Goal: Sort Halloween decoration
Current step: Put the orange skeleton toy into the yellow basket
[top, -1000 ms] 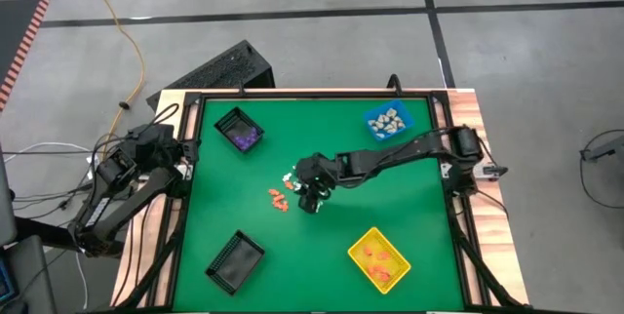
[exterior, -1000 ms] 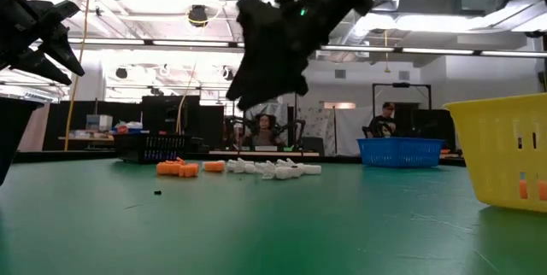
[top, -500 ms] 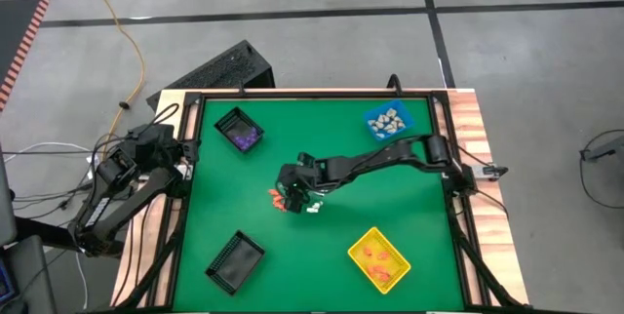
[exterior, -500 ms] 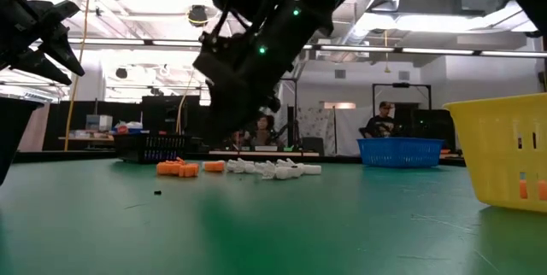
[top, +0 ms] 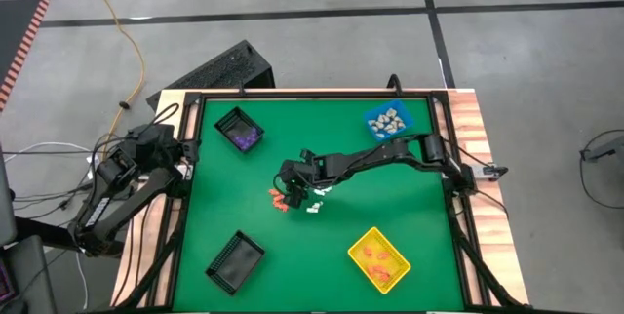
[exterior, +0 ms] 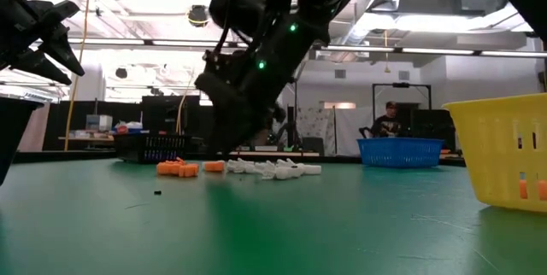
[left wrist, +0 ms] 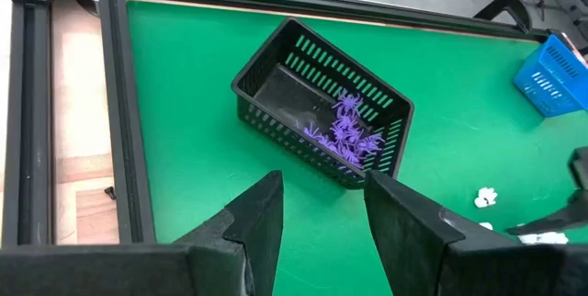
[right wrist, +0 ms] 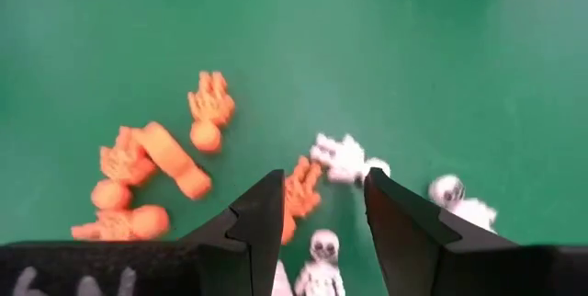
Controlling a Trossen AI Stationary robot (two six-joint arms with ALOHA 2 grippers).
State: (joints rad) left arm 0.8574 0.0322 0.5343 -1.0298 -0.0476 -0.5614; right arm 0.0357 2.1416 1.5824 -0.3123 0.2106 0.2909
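The right gripper (top: 290, 191) hangs low over the middle of the green table (top: 409, 197), reaching in from the table's three o'clock edge toward its centre. Its fingers (right wrist: 262, 218) stand apart with a moderate gap and hold nothing; in the right wrist view an orange piece (right wrist: 299, 190) lies between them on the mat, with no clear contact visible. The loose Halloween decoration (top: 281, 200) lies just at the gripper's seven o'clock in the high view: a small cluster of orange pieces (right wrist: 152, 163) beside a few white skull-like pieces (right wrist: 349, 160), all flat on the mat near the table's centre.

Sorted pieces sit in bins: purple ones (left wrist: 347, 132) in the black bin (top: 239, 130) toward eleven o'clock from the centre, pale ones in the blue bin (top: 388, 123) toward one o'clock, orange ones in the yellow bin (top: 379, 257) toward five o'clock. A second black bin (top: 235, 259) stands toward seven o'clock.

The left gripper (left wrist: 322, 213) waits off the table's nine o'clock edge, raised, its fingers parted and empty, facing the bin of purple pieces.
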